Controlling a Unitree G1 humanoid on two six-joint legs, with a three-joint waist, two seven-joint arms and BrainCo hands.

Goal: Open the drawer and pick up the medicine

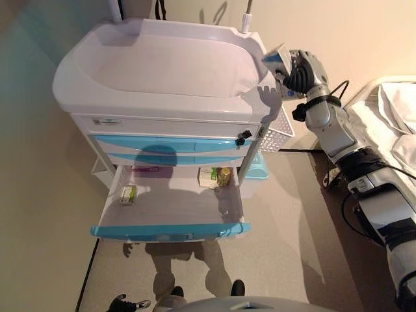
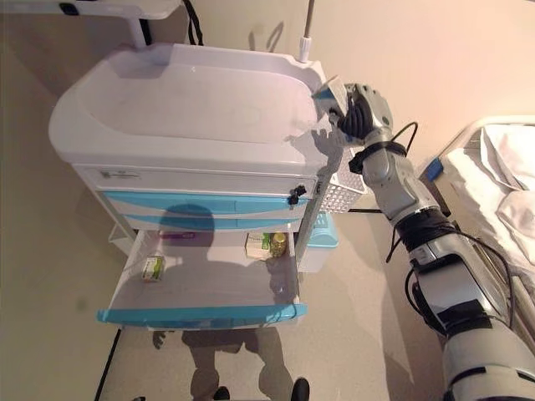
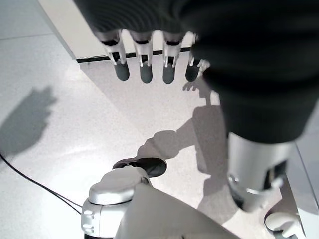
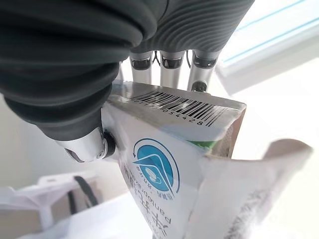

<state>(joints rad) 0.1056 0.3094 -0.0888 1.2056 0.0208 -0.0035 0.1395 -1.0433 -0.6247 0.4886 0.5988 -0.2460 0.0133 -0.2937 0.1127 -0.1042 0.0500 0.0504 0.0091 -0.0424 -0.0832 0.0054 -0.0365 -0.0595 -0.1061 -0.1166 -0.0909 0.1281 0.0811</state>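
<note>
My right hand [image 1: 304, 70] is raised at the right rim of the white cart top [image 1: 162, 62], shut on a white and blue medicine box [image 1: 278, 60]. The right wrist view shows the medicine box [image 4: 174, 159] pinched between fingers and thumb, its end flap open. Below, the cart's bottom drawer [image 1: 170, 229], blue-fronted, stands pulled out. Inside lie a small green box [image 1: 128, 194] at the left, a green and yellow box [image 1: 214, 176] at the back right, and a purple pack [image 1: 146, 169] at the back. My left hand [image 3: 144, 62] shows in its own wrist view and at the bottom edge of the left eye view, open, hanging over the floor.
Two shut blue drawers [image 1: 169, 144] sit above the open one. A white mesh basket [image 1: 279, 133] hangs on the cart's right side, with a pale blue bin [image 1: 257, 168] below it. A bed with white sheets [image 1: 398, 123] stands at the right. A pole [image 1: 247, 16] rises behind the cart.
</note>
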